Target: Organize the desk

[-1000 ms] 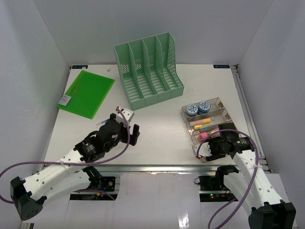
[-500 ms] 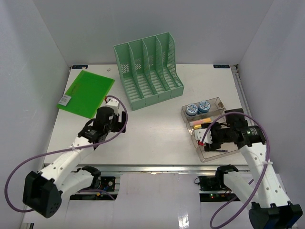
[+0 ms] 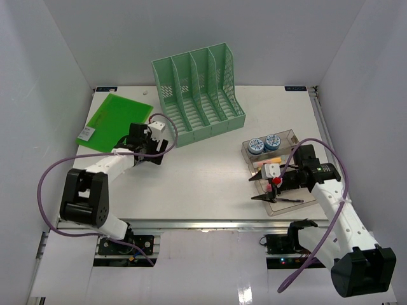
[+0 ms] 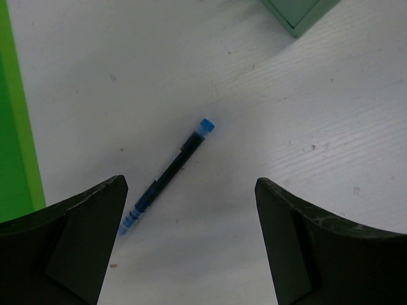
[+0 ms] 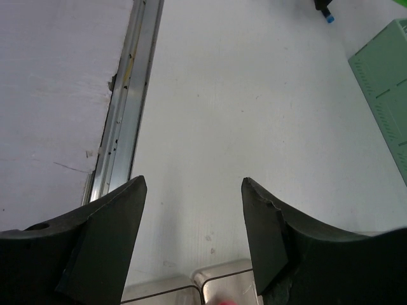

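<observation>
The desk (image 3: pixel 203 175) is a white tabletop with a metal front rail (image 5: pixel 130 95). My left gripper (image 3: pixel 143 145) is open and hovers low left of the middle, between the green folder (image 3: pixel 114 124) and the green file rack (image 3: pixel 200 95). In the left wrist view a blue pen (image 4: pixel 178 162) lies flat on the desk, just ahead of the open gripper (image 4: pixel 191 184) and near its left finger. My right gripper (image 3: pixel 257 188) is open and empty over the left edge of the clear tray (image 3: pixel 299 141). The tray's corner shows below that gripper (image 5: pixel 194 182).
The clear tray holds two blue-lidded round tubs (image 3: pixel 264 143), pink and yellow markers (image 3: pixel 270 164) and a small red item (image 3: pixel 276 182). The folder's edge (image 4: pixel 16 127) lies left of the pen. The rack's corner (image 4: pixel 299 13) is just beyond it. White walls enclose three sides.
My left arm has moved a little left and back and come down, by the folder and over the pen. My right gripper has moved left to the tray's left edge.
</observation>
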You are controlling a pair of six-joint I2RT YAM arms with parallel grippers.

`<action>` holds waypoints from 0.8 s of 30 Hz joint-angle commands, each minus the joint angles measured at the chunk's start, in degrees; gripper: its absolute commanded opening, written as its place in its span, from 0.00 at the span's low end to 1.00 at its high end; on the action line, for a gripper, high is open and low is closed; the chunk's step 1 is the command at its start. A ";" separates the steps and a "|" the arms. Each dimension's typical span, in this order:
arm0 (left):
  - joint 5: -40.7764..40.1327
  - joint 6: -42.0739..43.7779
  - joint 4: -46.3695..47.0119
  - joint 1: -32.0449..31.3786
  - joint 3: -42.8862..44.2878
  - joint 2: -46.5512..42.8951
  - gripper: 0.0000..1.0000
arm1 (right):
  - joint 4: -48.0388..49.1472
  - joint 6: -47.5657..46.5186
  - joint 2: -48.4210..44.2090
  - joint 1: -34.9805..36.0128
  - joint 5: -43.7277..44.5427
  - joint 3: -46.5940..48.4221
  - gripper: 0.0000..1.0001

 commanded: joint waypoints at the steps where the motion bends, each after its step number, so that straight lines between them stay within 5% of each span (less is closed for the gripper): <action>1: 2.49 6.57 1.14 1.26 4.58 3.50 0.89 | 1.90 0.42 -2.80 -0.34 -4.65 -0.81 0.68; 19: 10.54 4.82 -0.48 5.94 2.85 9.52 0.60 | 2.01 1.12 -3.49 -0.58 -4.12 -1.08 0.68; 24: 11.62 4.29 -1.55 5.94 3.37 11.04 0.43 | 1.93 1.31 -3.67 -0.97 -4.32 -1.12 0.68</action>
